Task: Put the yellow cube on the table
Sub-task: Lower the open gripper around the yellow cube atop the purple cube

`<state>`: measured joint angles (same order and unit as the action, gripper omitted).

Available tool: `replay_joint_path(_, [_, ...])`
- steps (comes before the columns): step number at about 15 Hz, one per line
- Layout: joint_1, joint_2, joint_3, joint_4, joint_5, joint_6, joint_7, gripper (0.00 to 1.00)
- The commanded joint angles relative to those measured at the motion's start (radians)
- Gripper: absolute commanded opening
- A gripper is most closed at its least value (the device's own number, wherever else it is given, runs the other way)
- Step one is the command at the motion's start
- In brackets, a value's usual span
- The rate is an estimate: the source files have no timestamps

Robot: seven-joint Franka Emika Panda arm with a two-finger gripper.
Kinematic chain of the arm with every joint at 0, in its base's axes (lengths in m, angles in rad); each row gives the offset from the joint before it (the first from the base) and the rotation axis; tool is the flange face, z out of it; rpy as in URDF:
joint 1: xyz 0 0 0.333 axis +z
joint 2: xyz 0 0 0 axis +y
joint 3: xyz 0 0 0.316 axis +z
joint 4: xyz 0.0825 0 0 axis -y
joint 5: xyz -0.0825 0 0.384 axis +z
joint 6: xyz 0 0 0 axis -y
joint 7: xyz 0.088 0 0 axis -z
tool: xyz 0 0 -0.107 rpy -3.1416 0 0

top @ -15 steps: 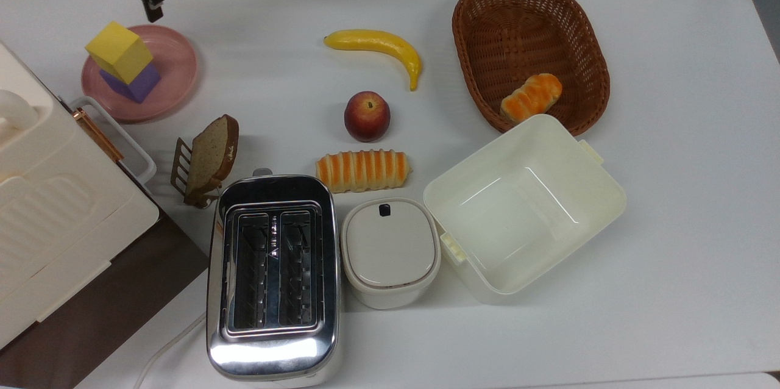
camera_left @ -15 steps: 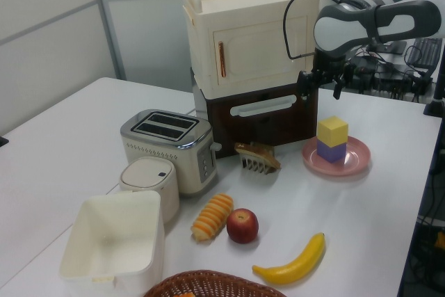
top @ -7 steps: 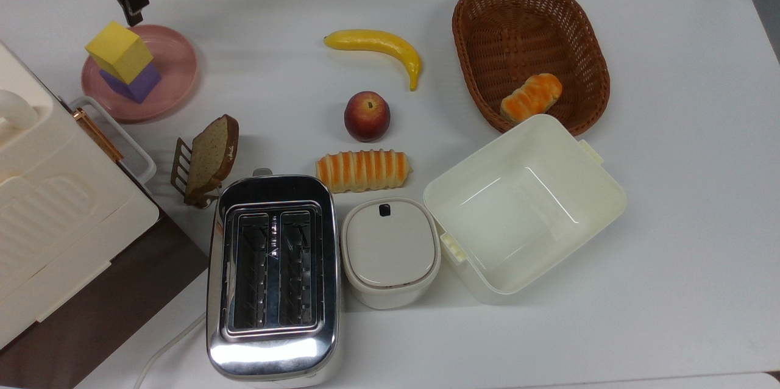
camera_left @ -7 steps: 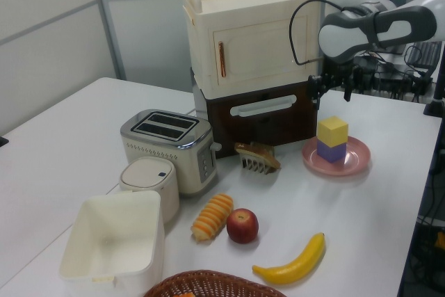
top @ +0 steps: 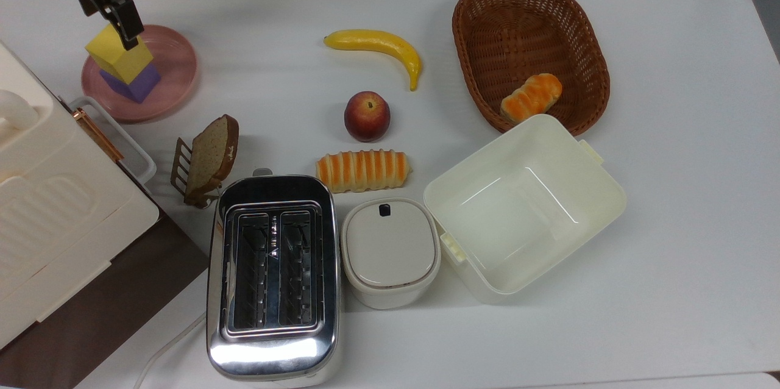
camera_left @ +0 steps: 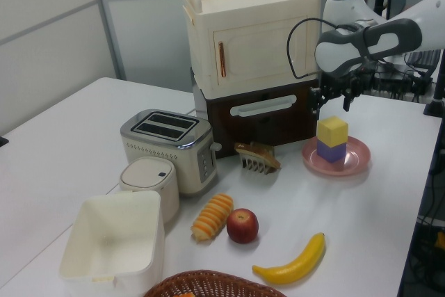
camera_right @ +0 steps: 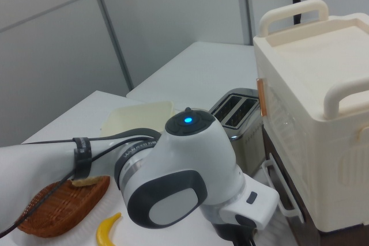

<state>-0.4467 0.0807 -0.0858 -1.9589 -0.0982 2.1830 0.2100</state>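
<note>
In the left view, a yellow banana (camera_left: 292, 264) lies at the lower right of the frame on the large white tabletop (camera_left: 368, 220), with a red apple (camera_left: 243, 225) just up and left of it. Farther back, right of centre, the small matte yellow cube (camera_left: 332, 131) sits stacked on a purple cube (camera_left: 332, 151) on a round pink plate (camera_left: 354, 165). Just above the yellow cube hangs the black pincer (camera_left: 334, 97), apart from it; its fingers are open.

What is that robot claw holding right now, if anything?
Nothing yet. The gripper hangs open just above the yellow cube, which sits on the purple cube on the pink plate.
</note>
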Motion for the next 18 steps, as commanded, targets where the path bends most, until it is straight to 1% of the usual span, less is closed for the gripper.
replay_joint_path(1, [-0.003, 0.001, 0.003, -0.017, -0.031, 0.032, 0.023, 1.0])
replay_joint_path(4, [-0.003, 0.01, 0.003, -0.018, -0.032, 0.034, 0.023, 1.0])
replay_joint_path(7, [-0.007, 0.011, 0.003, -0.021, -0.049, 0.035, 0.023, 1.0])
replay_joint_path(10, [-0.026, 0.016, 0.003, -0.023, -0.049, 0.035, 0.023, 1.0])
replay_joint_path(13, [-0.026, 0.045, 0.003, -0.023, -0.07, 0.041, 0.023, 1.0])
replay_joint_path(18, [-0.021, 0.065, 0.004, -0.023, -0.08, 0.049, 0.019, 1.0])
